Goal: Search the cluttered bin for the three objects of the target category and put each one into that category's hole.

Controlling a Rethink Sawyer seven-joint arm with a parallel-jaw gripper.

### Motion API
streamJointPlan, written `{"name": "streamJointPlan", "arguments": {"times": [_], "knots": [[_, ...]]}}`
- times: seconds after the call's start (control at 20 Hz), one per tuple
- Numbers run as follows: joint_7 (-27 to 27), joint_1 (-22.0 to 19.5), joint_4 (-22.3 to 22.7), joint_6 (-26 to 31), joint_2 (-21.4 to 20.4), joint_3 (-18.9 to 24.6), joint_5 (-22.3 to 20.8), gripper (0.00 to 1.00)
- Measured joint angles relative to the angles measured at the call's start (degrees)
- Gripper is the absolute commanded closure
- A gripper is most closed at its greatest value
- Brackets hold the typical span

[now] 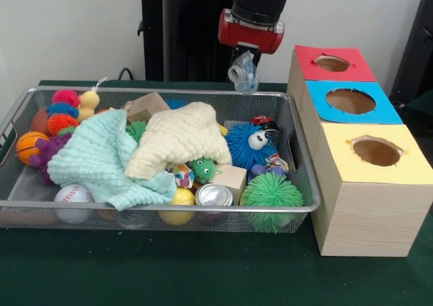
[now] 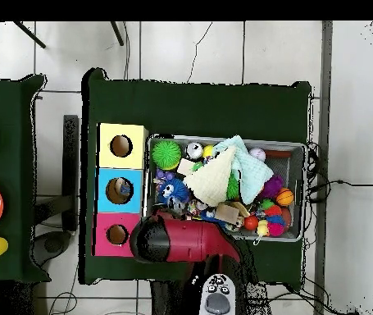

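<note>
My gripper [image 1: 243, 68] hangs above the far right corner of the wire mesh bin [image 1: 306, 184]. It is shut on a crumpled clear plastic bottle [image 1: 244, 74] that dangles just left of the red box. The sorting boxes stand in a row right of the bin, each with a round hole: red [image 1: 331, 63], blue [image 1: 350, 101] and yellow [image 1: 376, 150]. In the overhead view the red and black arm [image 2: 181, 240] covers the gripper and the bottle, next to the pink-red box [image 2: 117, 235]. A silver can [image 1: 214, 195] lies at the bin's near side.
A mint cloth [image 1: 101, 157] and a cream cloth [image 1: 179, 138] cover much of the bin. Around them lie a blue fuzzy toy [image 1: 247, 143], a green spiky ball [image 1: 270, 192], a baseball [image 1: 73, 196], a small basketball [image 1: 30, 145], wooden blocks [image 1: 147, 105] and a yellow duck [image 1: 88, 103].
</note>
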Motion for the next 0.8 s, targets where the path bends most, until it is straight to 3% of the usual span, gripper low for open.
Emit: {"name": "streamJointPlan", "arguments": {"times": [0.5,0.8], "knots": [[0.0,0.18,1.88,1.72,-3.07,-0.02,0.98,1.0],[0.0,2.95,2.63,2.96,-3.1,-0.08,3.32,1.0]]}}
